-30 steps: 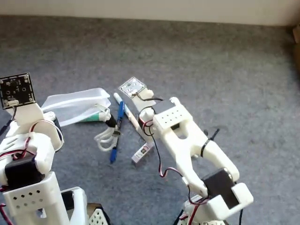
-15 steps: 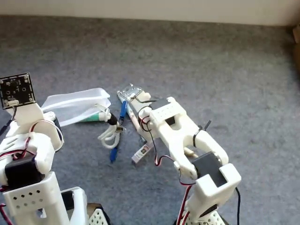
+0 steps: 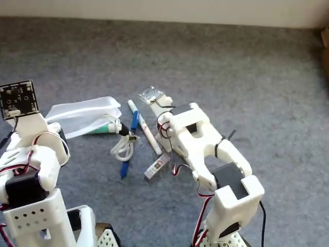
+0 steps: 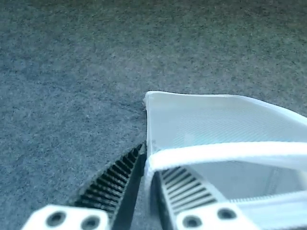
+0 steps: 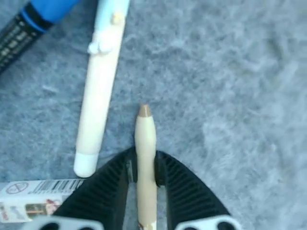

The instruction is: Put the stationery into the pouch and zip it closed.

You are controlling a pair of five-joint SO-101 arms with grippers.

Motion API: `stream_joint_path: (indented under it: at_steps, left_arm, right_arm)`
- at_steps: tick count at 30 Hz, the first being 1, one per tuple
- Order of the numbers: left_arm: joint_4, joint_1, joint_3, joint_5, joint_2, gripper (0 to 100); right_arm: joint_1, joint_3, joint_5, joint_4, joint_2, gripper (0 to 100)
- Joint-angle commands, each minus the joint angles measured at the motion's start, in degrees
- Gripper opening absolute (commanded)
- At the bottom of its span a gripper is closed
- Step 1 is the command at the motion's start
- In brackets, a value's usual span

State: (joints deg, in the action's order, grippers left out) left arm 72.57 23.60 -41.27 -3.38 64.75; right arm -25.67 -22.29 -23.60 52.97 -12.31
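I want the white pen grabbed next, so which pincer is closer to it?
Right. The right pincer, shut on a cream pencil, sits right beside the white pen. The left pincer is off at the pouch, clamped on its rim, well away from the pen.

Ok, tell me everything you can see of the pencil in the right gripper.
The pencil is slim, round and cream-coloured with a blunt tan tip, and looks like painted wood. It sits lengthwise between the black ribbed jaws of the right gripper, which close on both its sides, with the tip pointing away from the wrist. Its rear end is hidden. Whether it touches the grey carpet is unclear. A cream pen lies alongside, apart.
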Motion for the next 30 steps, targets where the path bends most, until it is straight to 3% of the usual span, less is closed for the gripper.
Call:
stream_joint_path:
  at_steps: [1, 7, 13, 21, 30]
  left_arm:
    - [-0.1, 0.7, 0.7, -0.4, 0.0, 1]
    - [0.0, 0.7, 0.8, -0.4, -0.1, 1]
    - [-0.1, 0.7, 0.9, -0.4, -0.2, 1]
    - [0.1, 0.7, 3.1, -0.5, -0.4, 1]
    - [0.2, -3.5, 5.4, -0.7, -0.6, 1]
  right_arm:
    - [2.7, 0.2, -0.2, 2.8, 4.5, 0.5]
    - [6.4, -1.0, 5.9, 6.1, 17.5, 0.5]
    - [7.6, -6.0, 7.0, 6.9, 29.3, 0.5]
    - [7.2, -7.4, 20.7, 6.6, 46.0, 0.5]
    - [-3.6, -7.0, 28.6, 6.3, 65.1, 0.5]
